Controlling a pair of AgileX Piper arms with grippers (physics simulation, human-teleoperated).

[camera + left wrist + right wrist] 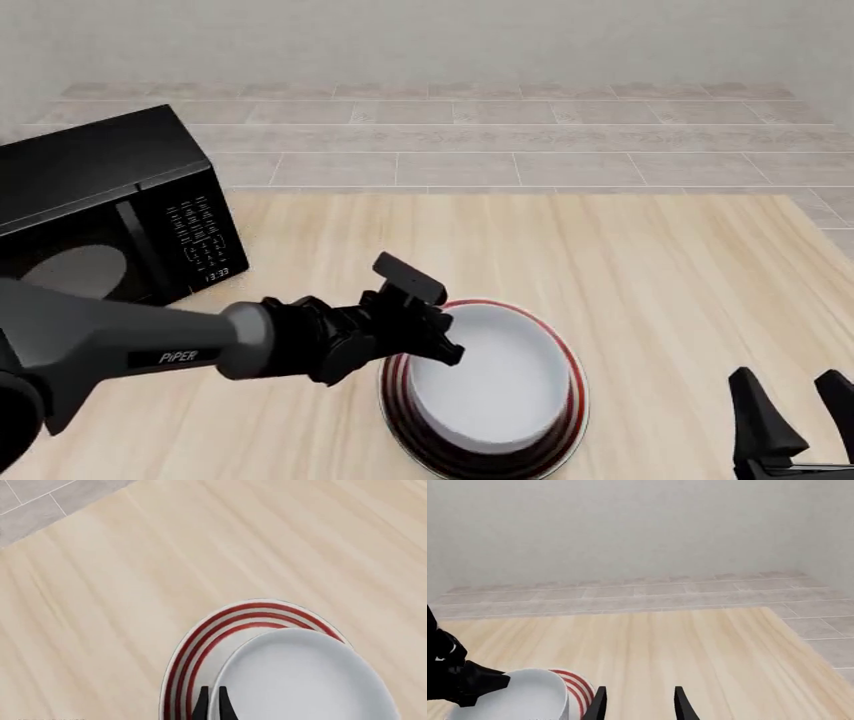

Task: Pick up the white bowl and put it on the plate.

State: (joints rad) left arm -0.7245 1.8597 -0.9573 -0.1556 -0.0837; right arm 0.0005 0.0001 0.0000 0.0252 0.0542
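Nearest the camera, at the front view's lower right corner: right gripper [794, 415], two dark fingers standing apart with nothing between them, hovering over bare bench [667, 260] well clear of the dishes. Same spread fingers seen in the right wrist view, pointing toward the far wall.

Slightly farther in, near the bench's front edge and about the middle: the plate [571, 420], flat and round, red rings around its rim. Sitting on it: the white bowl [487, 385], plain, glossy and deep, shifted a little toward the plate's right side, leaving a wider crescent of red rings exposed on the left. Whether the bowl rests fully on the plate or hangs just above it, cannot tell.

At the bowl's left rim: left gripper [434, 345], reaching in from the left on a long grey arm marked PIPER. In the left wrist view, two thin black fingertips [201, 705] close together, pinched on the bowl's rim, one inside the wall and one outside over the plate's rings.

Farther back, on the bench's left side: a black microwave [107, 210] with a keypad panel.

Beyond the bench: grey tiled floor [467, 150], then a pale wall.
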